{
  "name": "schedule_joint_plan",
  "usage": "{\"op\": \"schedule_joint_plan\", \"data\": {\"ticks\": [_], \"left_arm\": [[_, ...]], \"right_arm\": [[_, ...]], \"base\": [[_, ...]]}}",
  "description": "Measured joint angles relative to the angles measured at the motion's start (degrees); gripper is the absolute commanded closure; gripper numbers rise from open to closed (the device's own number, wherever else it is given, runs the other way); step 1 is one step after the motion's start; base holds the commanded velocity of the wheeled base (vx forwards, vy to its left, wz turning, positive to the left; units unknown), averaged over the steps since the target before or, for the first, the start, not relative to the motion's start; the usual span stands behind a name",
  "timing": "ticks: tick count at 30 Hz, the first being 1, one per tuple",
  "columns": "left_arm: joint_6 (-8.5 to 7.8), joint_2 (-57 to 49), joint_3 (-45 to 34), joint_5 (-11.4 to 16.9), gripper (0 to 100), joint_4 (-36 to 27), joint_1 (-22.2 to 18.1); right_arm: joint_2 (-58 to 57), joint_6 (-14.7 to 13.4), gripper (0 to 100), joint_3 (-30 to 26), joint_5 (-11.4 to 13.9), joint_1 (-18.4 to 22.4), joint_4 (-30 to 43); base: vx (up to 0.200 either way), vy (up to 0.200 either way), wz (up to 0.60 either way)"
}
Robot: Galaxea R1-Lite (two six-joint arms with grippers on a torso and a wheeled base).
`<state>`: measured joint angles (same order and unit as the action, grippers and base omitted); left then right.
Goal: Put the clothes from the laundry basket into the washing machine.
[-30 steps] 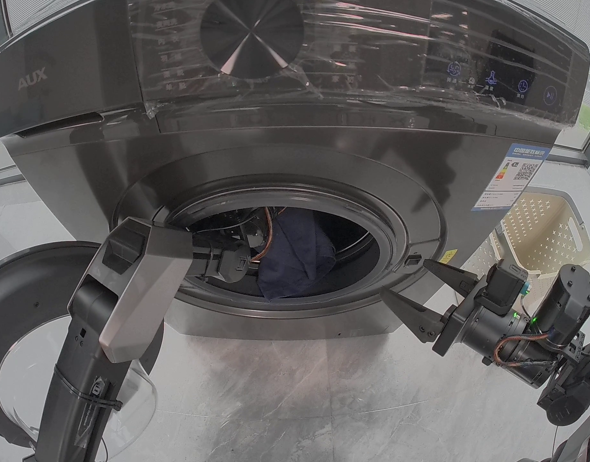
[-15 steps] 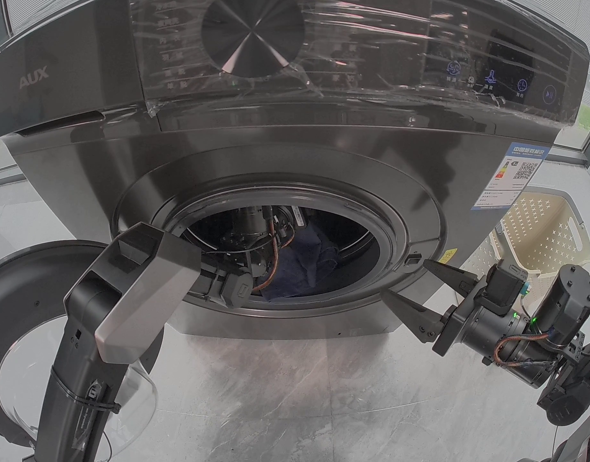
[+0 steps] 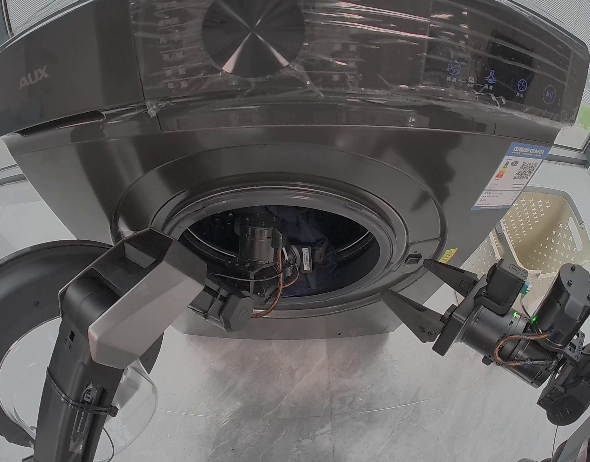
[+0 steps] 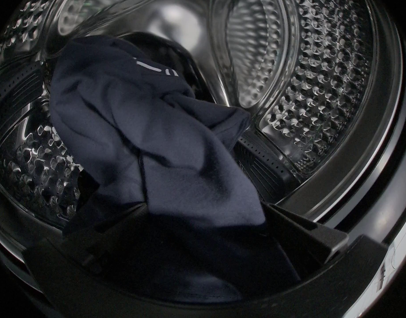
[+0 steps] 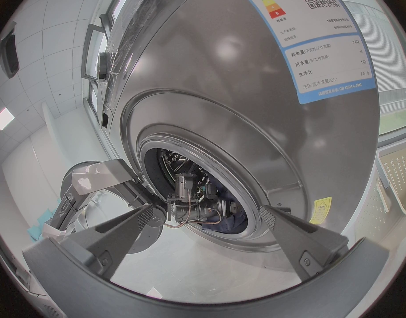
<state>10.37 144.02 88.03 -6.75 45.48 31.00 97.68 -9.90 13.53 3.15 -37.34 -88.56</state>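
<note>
**Navy garment lies over a spread claw inside the washer drum**

The likeliest slip is that the navy garment (image 4: pixel 167 155), draped across the left gripper (image 4: pixel 203 213) and its spread fingers, snags and gets dragged out when the arm withdraws. Nearest, the right gripper (image 3: pixel 405 278) hovers outside, to the right of the opening, spread and empty, near the cream laundry basket (image 3: pixel 545 232). Farther in, the left arm bends through the washing machine (image 3: pixel 308 155) opening into the steel drum (image 4: pixel 326 67), where the garment is heaped.

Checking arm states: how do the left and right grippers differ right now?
The left gripper sits inside the washing machine drum; the right gripper hangs outside it, in front of the machine. The navy garment lies across the left gripper; the right gripper is empty. Both are open.
</note>
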Motion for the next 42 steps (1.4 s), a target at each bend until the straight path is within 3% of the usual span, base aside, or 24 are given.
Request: {"op": "schedule_joint_plan", "data": {"ticks": [11,19,31,32,42], "left_arm": [[-0.09,1.05,3.47,0.38,100,-0.49,-0.55],[2.54,1.62,10.98,-0.96,100,-0.16,-1.68],[4.86,4.85,25.56,-4.74,100,0.66,-4.41],[4.86,5.21,25.92,-4.77,0,0.85,-4.44],[4.32,7.96,26.28,-5.01,0,1.15,-2.8]], "right_arm": [[0.05,-0.02,0,-0.06,-0.09,-0.26,-0.01],[0.11,-0.02,0,-0.02,0.05,-0.09,0.0],[0.17,-0.02,0,0.0,0.2,0.24,0.0],[0.2,-0.02,0,0.0,0.24,0.24,0.0],[0.22,-0.04,0,0.02,0.27,0.3,0.0]], "base": [[0.0,0.0,0.0],[0.0,0.0,0.0],[0.0,0.0,0.0],[0.0,0.0,0.0],[0.0,0.0,0.0]]}}
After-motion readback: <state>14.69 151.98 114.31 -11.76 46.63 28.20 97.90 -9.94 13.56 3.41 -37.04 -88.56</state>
